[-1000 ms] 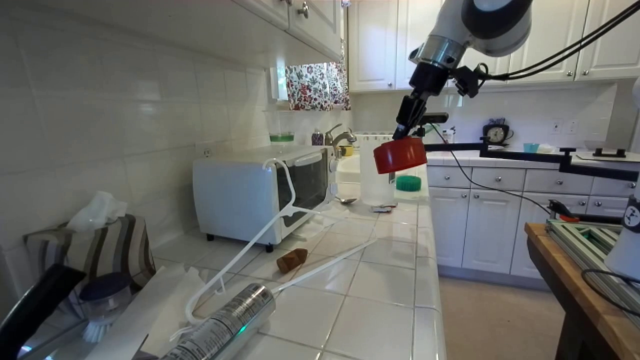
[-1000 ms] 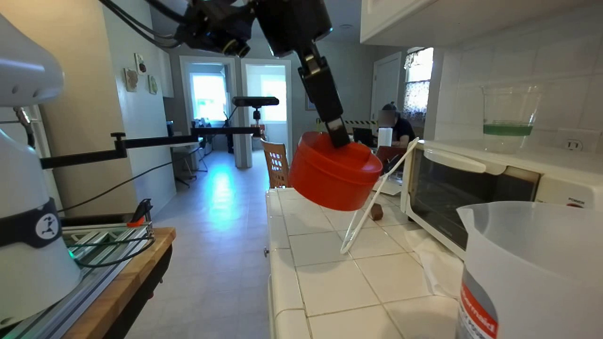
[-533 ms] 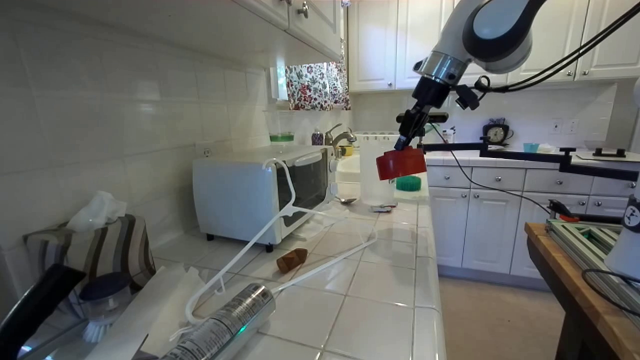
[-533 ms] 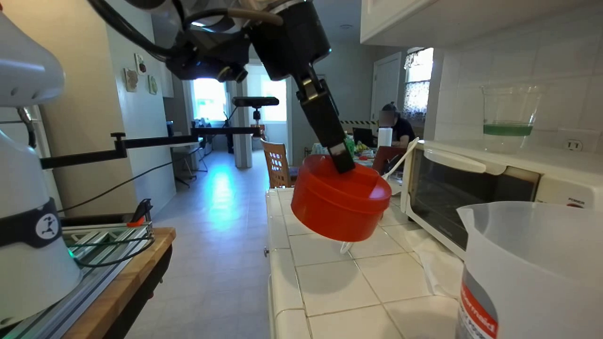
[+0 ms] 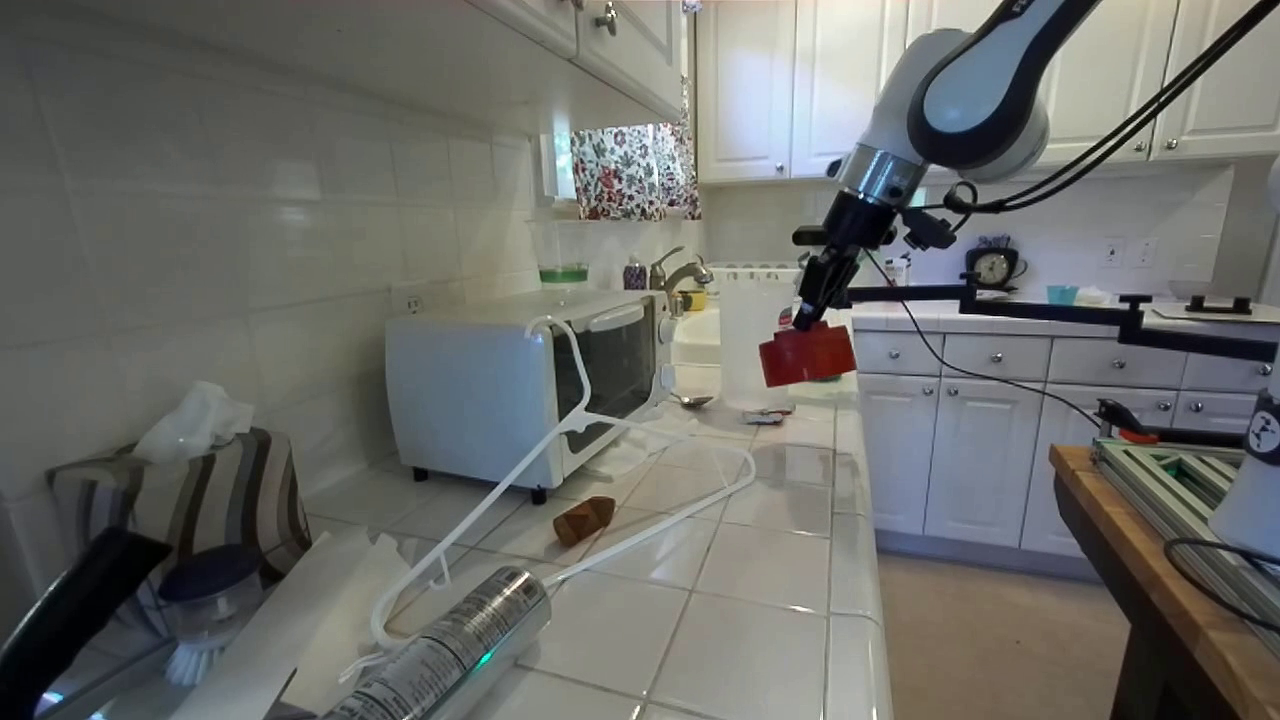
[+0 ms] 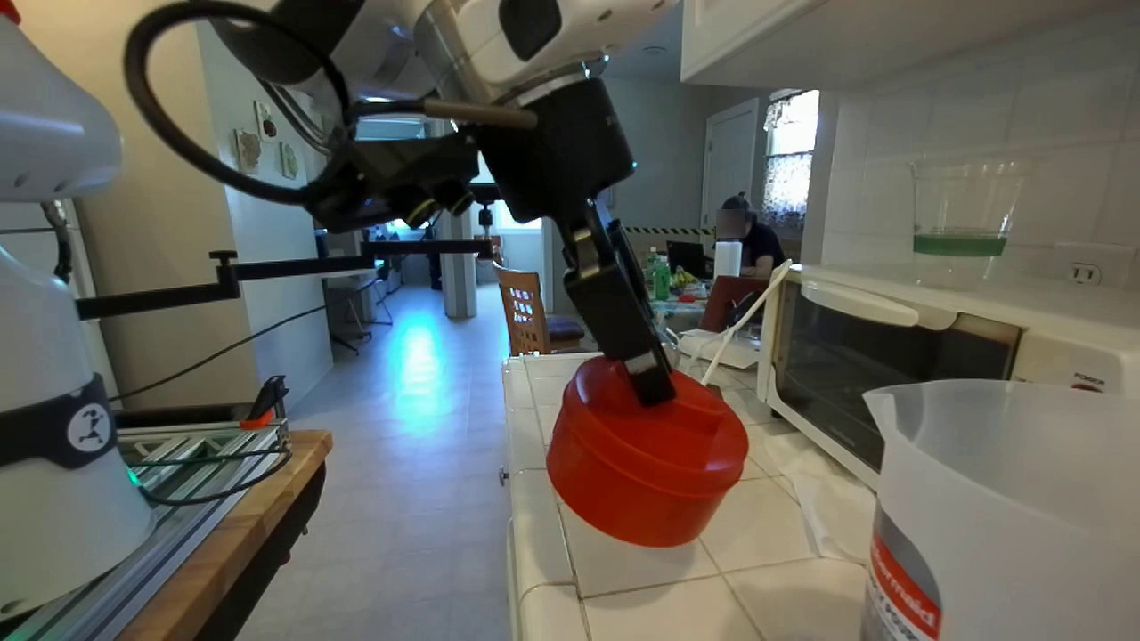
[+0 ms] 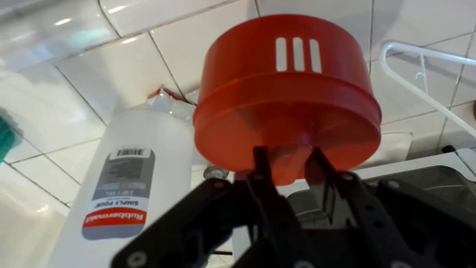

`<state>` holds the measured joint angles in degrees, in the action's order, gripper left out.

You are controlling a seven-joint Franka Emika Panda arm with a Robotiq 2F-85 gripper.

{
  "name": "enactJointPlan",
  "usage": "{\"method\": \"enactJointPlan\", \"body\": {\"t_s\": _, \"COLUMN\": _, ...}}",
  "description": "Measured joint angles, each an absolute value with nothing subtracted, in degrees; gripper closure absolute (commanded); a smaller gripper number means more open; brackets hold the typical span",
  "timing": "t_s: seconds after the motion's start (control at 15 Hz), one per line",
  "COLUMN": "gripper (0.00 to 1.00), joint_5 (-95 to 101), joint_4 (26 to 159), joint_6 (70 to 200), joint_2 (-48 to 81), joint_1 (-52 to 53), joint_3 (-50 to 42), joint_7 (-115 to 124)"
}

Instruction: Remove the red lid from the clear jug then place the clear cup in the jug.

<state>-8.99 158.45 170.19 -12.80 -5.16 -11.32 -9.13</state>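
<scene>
White-tiled table (image 5: 750, 570), kitchen cupboards (image 5: 985, 475) beyond. The jaws are clamped on the red lid (image 6: 647, 454), aloft at centre frame in an exterior view, top leaning right; at lower right the jug (image 6: 1006, 525) stands upright, spout (image 6: 882, 407) pointing left.

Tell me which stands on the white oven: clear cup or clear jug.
The clear cup, showing some green; the clear jug stands on the counter.

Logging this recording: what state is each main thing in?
Tall translucent plastic jug: upright, uncovered
Chunky round red plastic lid: off jug, tilted
Black two-finger gripper: shut on the lid
White boxy toaster oven: door shut
Clear tapered plastic cup: upright
Striped tissue box: tissue protruding
</scene>
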Motion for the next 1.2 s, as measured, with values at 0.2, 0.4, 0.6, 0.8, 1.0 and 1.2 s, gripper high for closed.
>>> {"method": "enactJointPlan", "body": {"t_s": 0.2, "gripper": 0.92, "joint_5": -10.31, "joint_4": 158.45, "joint_6": 172.47, "joint_2": -10.38, "joint_1": -5.16, "joint_3": -11.65, "joint_7": -9.11}}
{"method": "enactJointPlan", "body": {"t_s": 0.4, "gripper": 0.92, "joint_5": -13.31, "joint_4": 158.45, "joint_6": 174.85, "joint_2": -8.33, "joint_1": -4.5, "joint_3": -11.67, "joint_7": -9.11}}
{"method": "enactJointPlan", "body": {"t_s": 0.6, "gripper": 0.92, "joint_5": -16.53, "joint_4": 158.45, "joint_6": 176.74, "joint_2": -6.76, "joint_1": -2.74, "joint_3": -11.63, "joint_7": -9.11}}
{"method": "enactJointPlan", "body": {"t_s": 0.8, "gripper": 0.92, "joint_5": -19.04, "joint_4": 158.45, "joint_6": 177.88, "joint_2": -5.38, "joint_1": -1.08, "joint_3": -11.59, "joint_7": -9.12}}
{"method": "enactJointPlan", "body": {"t_s": 1.0, "gripper": 0.92, "joint_5": -20.66, "joint_4": 158.45, "joint_6": 178.21, "joint_2": -3.98, "joint_1": -0.62, "joint_3": -11.59, "joint_7": -9.19}}
{"method": "enactJointPlan", "body": {"t_s": 1.2, "gripper": 0.92, "joint_5": -21.67, "joint_4": 158.45, "joint_6": 179.2, "joint_2": -2.57, "joint_1": -0.62, "joint_3": -11.65, "joint_7": -9.2}}
